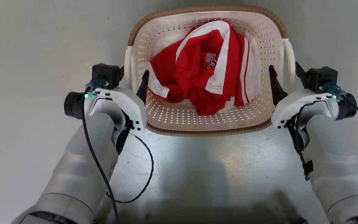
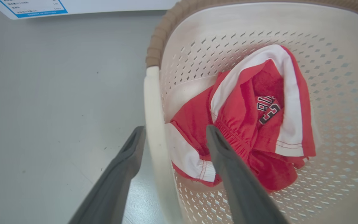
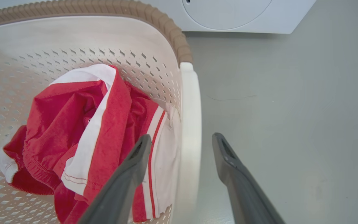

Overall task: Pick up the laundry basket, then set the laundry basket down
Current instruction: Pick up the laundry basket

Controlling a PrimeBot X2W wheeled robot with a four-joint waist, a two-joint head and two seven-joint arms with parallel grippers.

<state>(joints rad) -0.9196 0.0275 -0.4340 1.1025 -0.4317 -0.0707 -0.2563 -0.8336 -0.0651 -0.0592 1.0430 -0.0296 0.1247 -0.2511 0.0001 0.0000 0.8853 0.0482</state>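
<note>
One laundry basket [image 1: 166, 34] on floor [image 1: 26, 46], one red-white garment [image 1: 204, 71] inside. Two tools, both wide apart, nothing clamped: left tool [image 1: 133, 73] straddles left handle [image 1: 128, 67], right tool [image 1: 284, 66] straddles right handle [image 1: 288, 59].

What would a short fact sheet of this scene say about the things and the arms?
Container: cream perforated plastic laundry basket with brown woven-look rim, on grey floor
Contents: crumpled red and white fabric garment
Left end effector: open, straddling the left white loop handle
Right end effector: open, straddling the right white loop handle
Grip: neither closed yet
</note>
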